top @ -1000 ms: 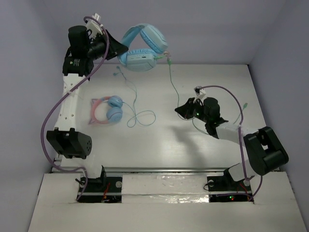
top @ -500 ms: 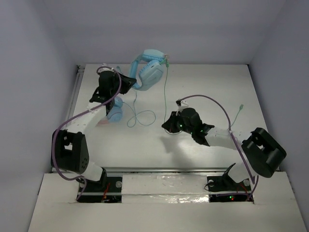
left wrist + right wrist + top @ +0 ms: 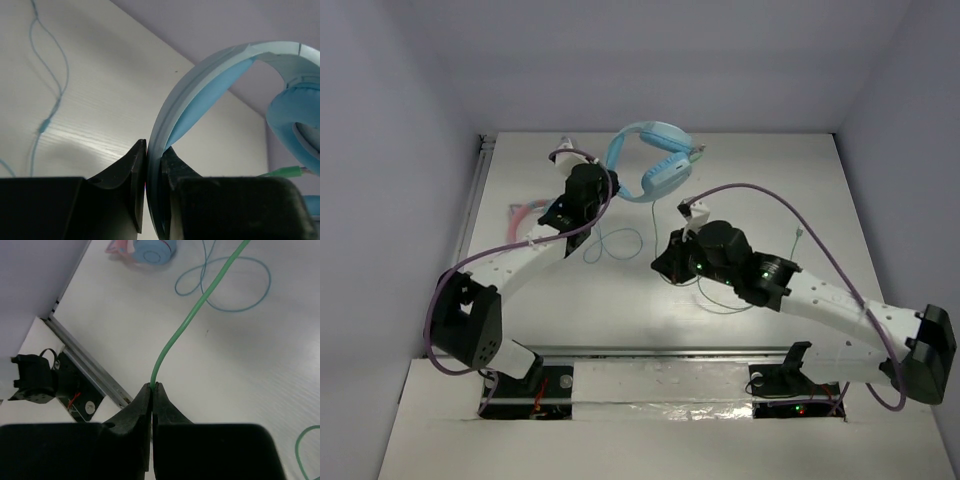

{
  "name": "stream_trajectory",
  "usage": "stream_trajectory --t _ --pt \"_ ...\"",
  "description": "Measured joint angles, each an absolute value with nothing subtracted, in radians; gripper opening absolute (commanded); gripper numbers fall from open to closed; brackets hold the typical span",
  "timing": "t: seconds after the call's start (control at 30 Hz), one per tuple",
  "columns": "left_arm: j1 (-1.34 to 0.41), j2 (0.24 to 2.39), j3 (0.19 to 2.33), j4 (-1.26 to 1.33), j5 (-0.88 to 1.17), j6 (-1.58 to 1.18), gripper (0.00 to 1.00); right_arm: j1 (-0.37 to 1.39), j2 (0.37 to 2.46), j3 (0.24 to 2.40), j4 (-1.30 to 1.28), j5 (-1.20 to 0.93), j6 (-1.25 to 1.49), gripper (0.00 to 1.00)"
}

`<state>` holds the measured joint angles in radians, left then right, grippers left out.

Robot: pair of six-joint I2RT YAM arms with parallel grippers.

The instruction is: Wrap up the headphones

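Observation:
The light-blue headphones (image 3: 655, 160) hang above the far middle of the table, earcups to the right. My left gripper (image 3: 611, 181) is shut on the wide blue headband (image 3: 200, 95); the pads clamp its edge at the left gripper (image 3: 154, 149). One padded earcup (image 3: 295, 125) shows at the right of the left wrist view, with a bit of green cable (image 3: 280, 173) under it. My right gripper (image 3: 663, 264) is raised over the table's middle. In the right wrist view the right gripper (image 3: 154, 386) is shut on the thin green cable (image 3: 200, 301), which runs up and away to the right.
The small pink-banded headphones (image 3: 145, 247) lie at the far left, partly behind my left arm (image 3: 525, 213). Their thin blue cable (image 3: 617, 241) loops on the table between the arms. The cable's loose green end (image 3: 798, 235) lies at the right. A metal rail (image 3: 85, 365) marks the near edge.
My left arm has swung down and right, carrying the headphones toward the table's middle. The right arm has stretched left with the green cable, and its jaws closed fully.

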<state>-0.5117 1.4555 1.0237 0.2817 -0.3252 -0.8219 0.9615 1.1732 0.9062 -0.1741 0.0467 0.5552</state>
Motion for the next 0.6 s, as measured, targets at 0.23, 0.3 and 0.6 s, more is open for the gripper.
stream_trajectory --t 0.23,0.3,0.6 --pt "-0.598 1.456 0.933 0.24 -0.371 -0.654 0.0 0.963 1.148 1.085 -0.384 0.095 0.451 0.0" --pt "-0.619 1.456 0.919 0.22 -0.349 -0.604 0.0 0.963 1.192 1.128 -0.44 0.099 0.422 0.0" --pt "-0.633 1.392 0.83 0.198 -0.186 -0.458 0.0 0.963 1.28 1.269 -0.666 0.121 0.34 0.0"
